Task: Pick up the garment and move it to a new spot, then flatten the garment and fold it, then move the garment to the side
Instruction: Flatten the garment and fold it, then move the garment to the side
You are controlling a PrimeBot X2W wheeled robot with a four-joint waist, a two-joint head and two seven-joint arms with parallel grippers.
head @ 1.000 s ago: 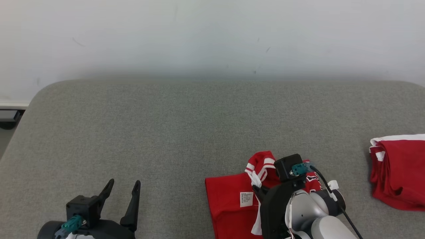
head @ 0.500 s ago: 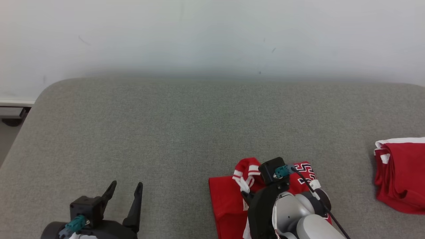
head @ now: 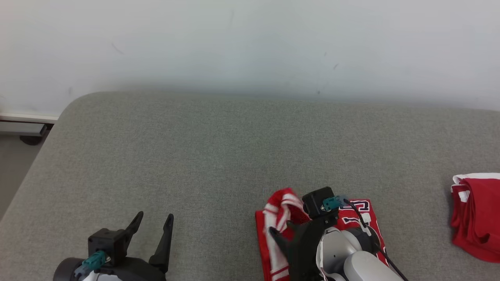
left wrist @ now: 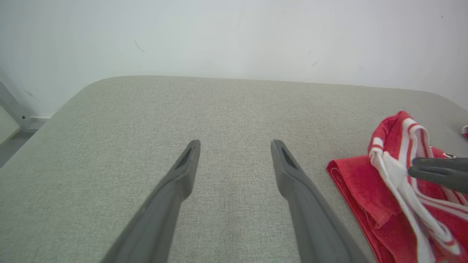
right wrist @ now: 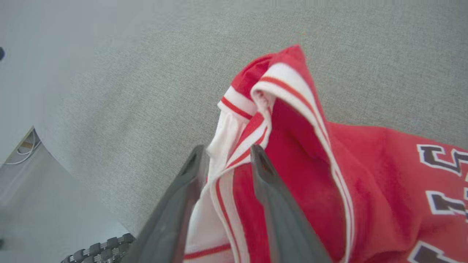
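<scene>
Head view: garment [head: 279, 203] is heaped at near edge of padded surface [head: 218, 156], right fingers [head: 279, 239] over it, prob. mid-fold. Left wrist view: left fingers [left wrist: 175, 182] spread wide, empty, parked clear. Right wrist view: striped trim [right wrist: 237, 146] is straddled by slightly parted fingers; pinched or loose can't be told.

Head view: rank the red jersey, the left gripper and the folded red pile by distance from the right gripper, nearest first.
1. The red jersey: right under the right gripper, striped edge between the jaws.
2. The left gripper: off to the left.
3. The folded red pile: at the far right edge.
</scene>
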